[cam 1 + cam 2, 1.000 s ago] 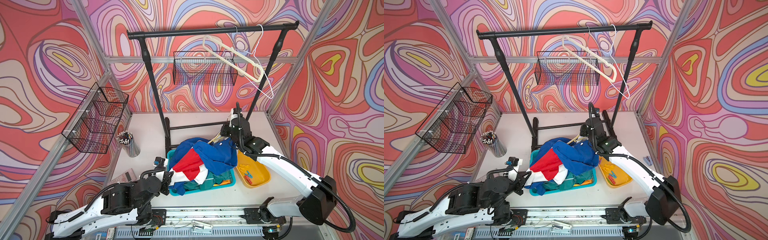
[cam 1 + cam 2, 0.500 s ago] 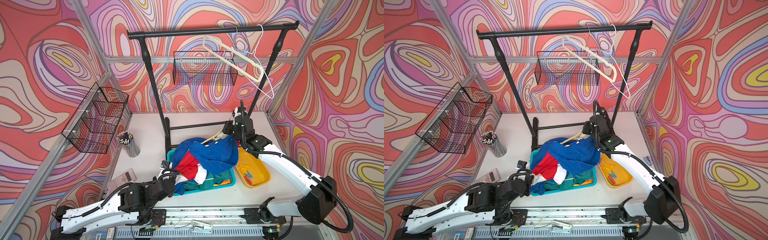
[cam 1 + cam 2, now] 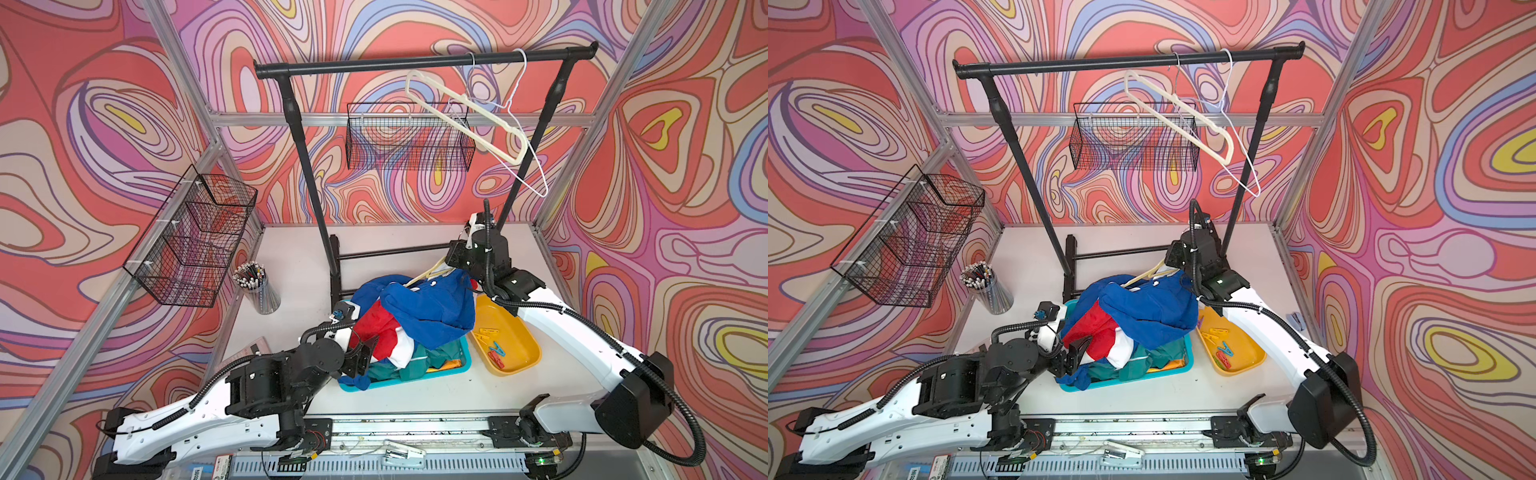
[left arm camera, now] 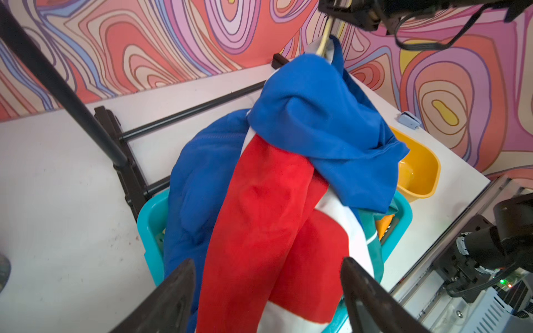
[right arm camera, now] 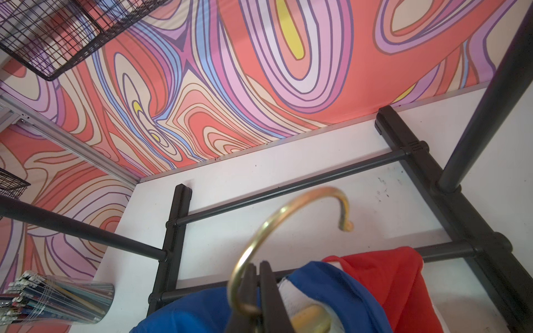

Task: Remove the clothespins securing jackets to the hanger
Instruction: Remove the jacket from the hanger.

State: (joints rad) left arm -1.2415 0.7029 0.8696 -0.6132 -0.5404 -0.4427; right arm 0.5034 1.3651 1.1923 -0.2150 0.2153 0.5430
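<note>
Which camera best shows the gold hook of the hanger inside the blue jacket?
Right wrist view: the gold hook fills the frame, pinched by the right gripper. Top and left wrist views show only the hanger's cream arm.

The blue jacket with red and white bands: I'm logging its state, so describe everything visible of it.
The blue jacket is soft fabric, blue with broad red and white bands, crumpled. It lies over the teal bin and a teal garment, one end spilling past the rim. Its upper end rides a cream hanger whose brass hook the shut right gripper clamps. The open left gripper straddles the red band.
</note>
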